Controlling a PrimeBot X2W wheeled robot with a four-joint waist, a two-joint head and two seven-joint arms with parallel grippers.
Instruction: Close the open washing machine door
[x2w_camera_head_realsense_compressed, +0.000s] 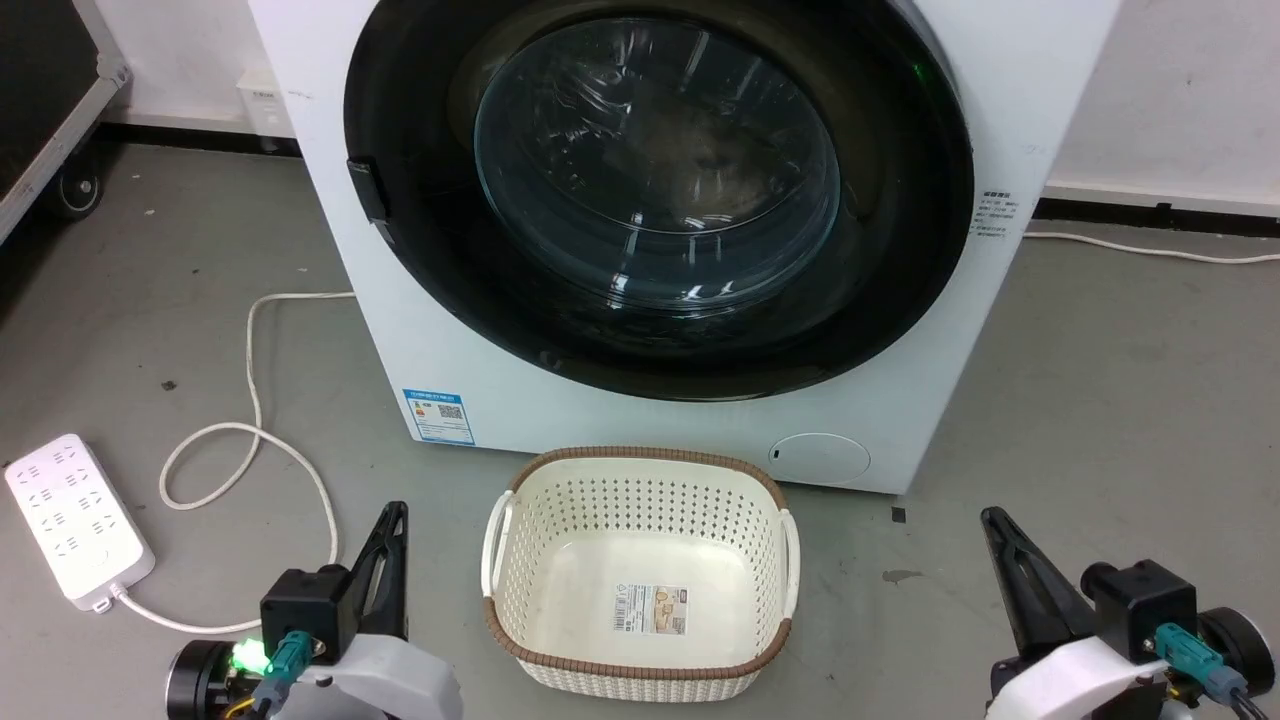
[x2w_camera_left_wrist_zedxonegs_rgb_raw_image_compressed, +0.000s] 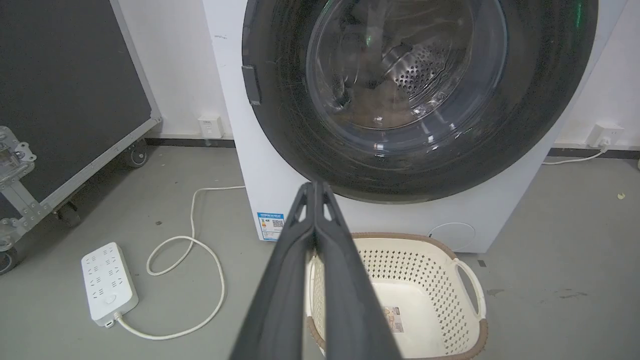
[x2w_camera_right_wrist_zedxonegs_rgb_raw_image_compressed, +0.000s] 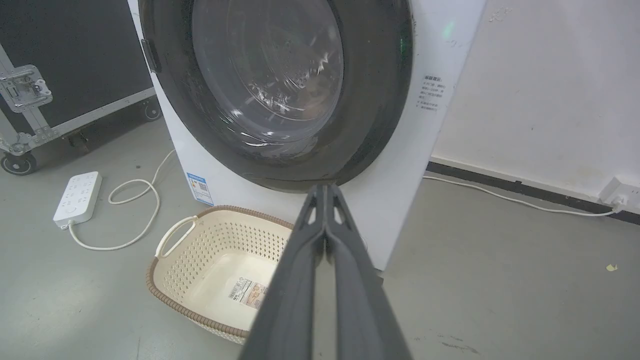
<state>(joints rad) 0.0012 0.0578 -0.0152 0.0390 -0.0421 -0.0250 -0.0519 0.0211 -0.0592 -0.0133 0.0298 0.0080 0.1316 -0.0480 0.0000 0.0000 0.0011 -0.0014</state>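
Head view: the washing machine door (x2w_camera_head_realsense_compressed: 660, 200) lies shut, flush in the washing machine (x2w_camera_head_realsense_compressed: 560, 410) front. The left gripper (x2w_camera_head_realsense_compressed: 396, 512) and right gripper (x2w_camera_head_realsense_compressed: 990, 517) are low before the machine, pointing forward. Left wrist view: fingers (x2w_camera_left_wrist_zedxonegs_rgb_raw_image_compressed: 290, 270) pressed together, aimed at the machine. Right wrist view: fingers (x2w_camera_right_wrist_zedxonegs_rgb_raw_image_compressed: 300, 270) likewise together.

Head cam down, wrist cams fwd; washer (x2w_camera_head_realsense_compressed: 600, 425) common
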